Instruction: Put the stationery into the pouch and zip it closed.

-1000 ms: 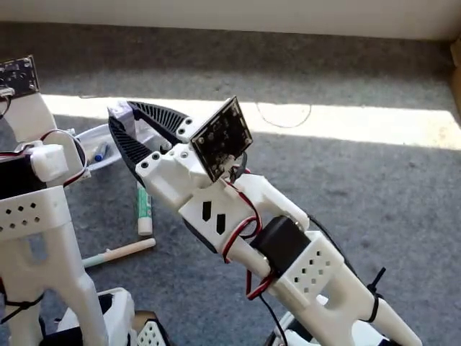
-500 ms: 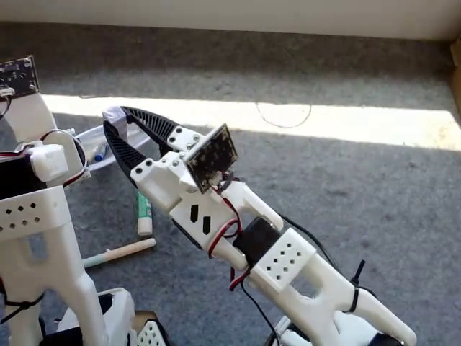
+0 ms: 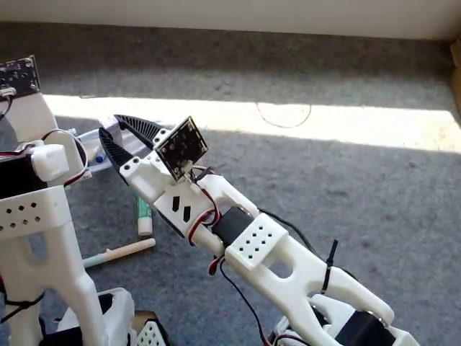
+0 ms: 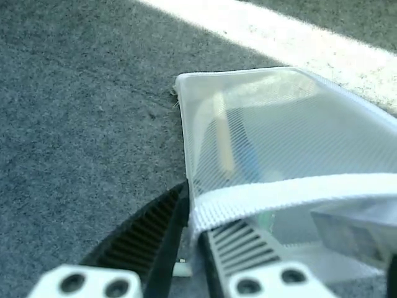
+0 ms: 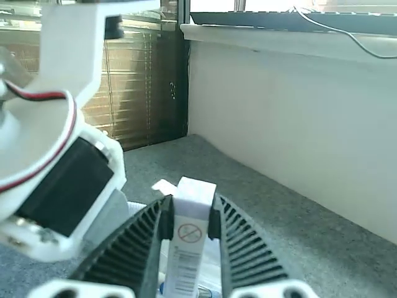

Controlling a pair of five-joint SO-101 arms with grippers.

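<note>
High view: my right claw (image 3: 109,127) hangs over the pouch (image 3: 88,138). A glue stick and a pen (image 3: 119,252) lie unpacked on the counter (image 3: 346,187).

Left wrist: my left claw (image 4: 192,226) pinches the pouch's rim, with some stationery (image 4: 236,152) already inside.

Right wrist: the claw clamps a box (image 5: 186,248). I judge most packing and the zipping are left.

Box (image 5: 188,248) in R end effector (image 5: 190,203), over pouch (image 4: 279,136); glue stick (image 3: 144,214) + pen (image 3: 119,252) on floor (image 3: 360,187) near pouch, robot side.

Wall (image 5: 298,136): pale, plain.
Table (image 3: 389,209): grey, carpet-like pile, running up to the wall's foot.
Light: sunlit band (image 3: 360,124) parallel to the wall, a shaded strip between.
Sill (image 5: 291,38): white ledge topping the wall.
Blinds (image 5: 139,87): brown slats at the wall's end.
</note>
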